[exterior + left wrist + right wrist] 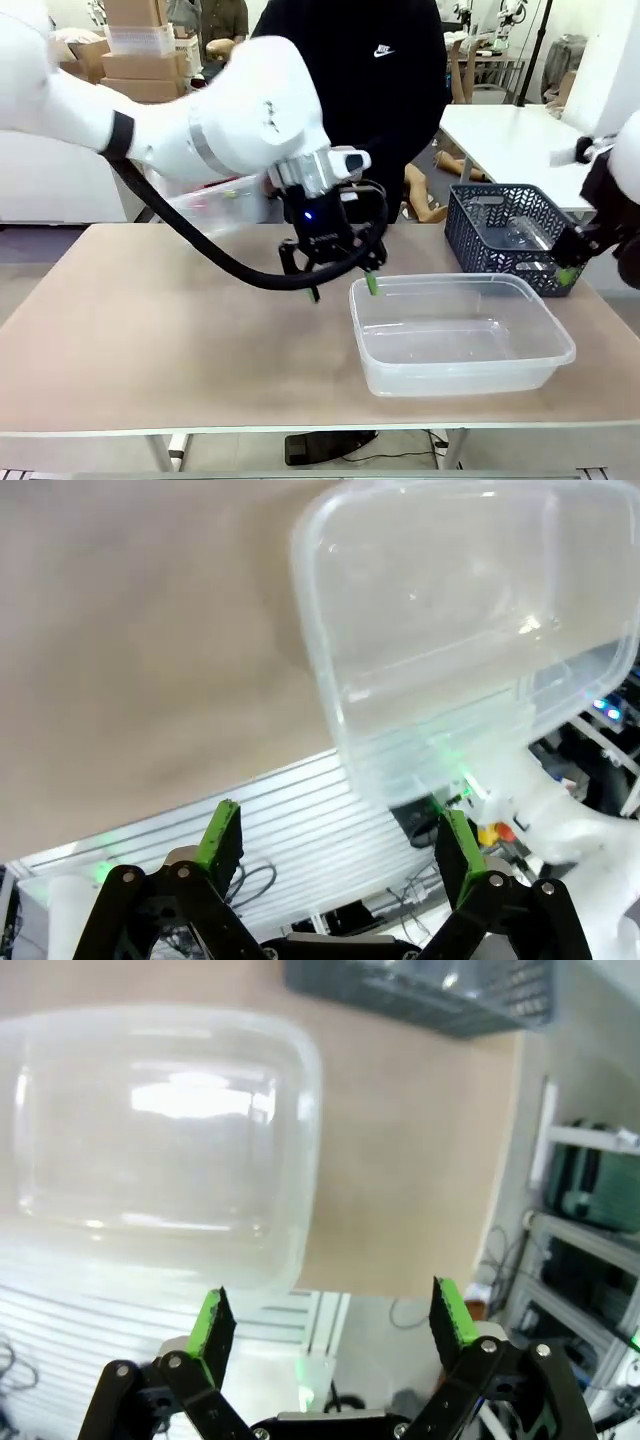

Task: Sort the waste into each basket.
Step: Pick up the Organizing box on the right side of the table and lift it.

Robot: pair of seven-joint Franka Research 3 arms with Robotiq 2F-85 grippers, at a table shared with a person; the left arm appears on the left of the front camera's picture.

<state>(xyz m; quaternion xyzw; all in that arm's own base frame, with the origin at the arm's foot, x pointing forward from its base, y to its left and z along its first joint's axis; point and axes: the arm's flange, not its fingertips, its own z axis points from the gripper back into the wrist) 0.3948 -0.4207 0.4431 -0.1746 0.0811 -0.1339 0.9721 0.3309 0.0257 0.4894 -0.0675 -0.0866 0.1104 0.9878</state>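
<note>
A clear tub (460, 335) stands with nothing in it on the right half of the table. It also appears in the left wrist view (470, 630) and the right wrist view (150, 1140). My left gripper (343, 282) hangs open just left of the tub's far left corner, with nothing between its fingers (222, 835). At the right edge my right gripper (572, 264) is open and holds nothing, close to the dark lattice basket (505, 240). Clear bottles (525, 232) lie in that basket. A second clear tub (215, 205), with something red inside, is partly hidden behind my left arm.
A person in a black top (370, 90) stands at the far side of the table. The left half of the tabletop (150, 320) is bare. The dark basket (430, 990) sits near the table's right edge. A white table (510, 135) stands behind it.
</note>
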